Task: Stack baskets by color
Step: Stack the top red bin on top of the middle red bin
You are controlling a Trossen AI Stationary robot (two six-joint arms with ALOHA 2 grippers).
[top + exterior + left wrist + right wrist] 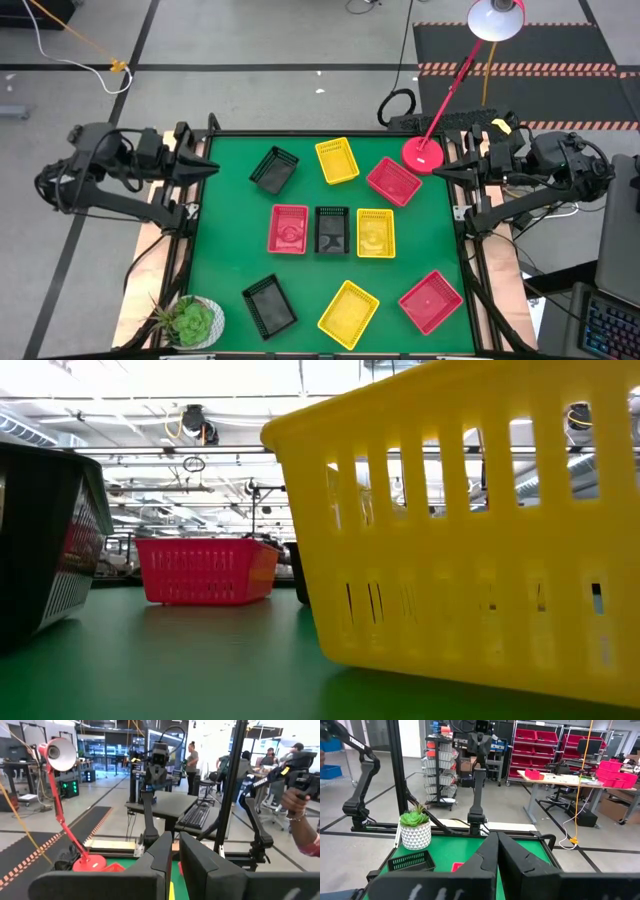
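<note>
Nine baskets: all loose on the worktop (pixel 230 200), none stacked
Middle row: red (pixel 289 228), black (pixel 331 229), yellow (pixel 375 232)
Left hand (pixel 212 168): nearly closed, empty
Right hand (pixel 437 172): clenched, empty
Left to do: everything

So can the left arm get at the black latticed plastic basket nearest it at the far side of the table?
Probably yes. The left gripper waits at the table's left edge, and the black latticed plastic basket lies just beyond it with only bare green table between them. The fingers look nearly shut, so they would need opening first.
</note>
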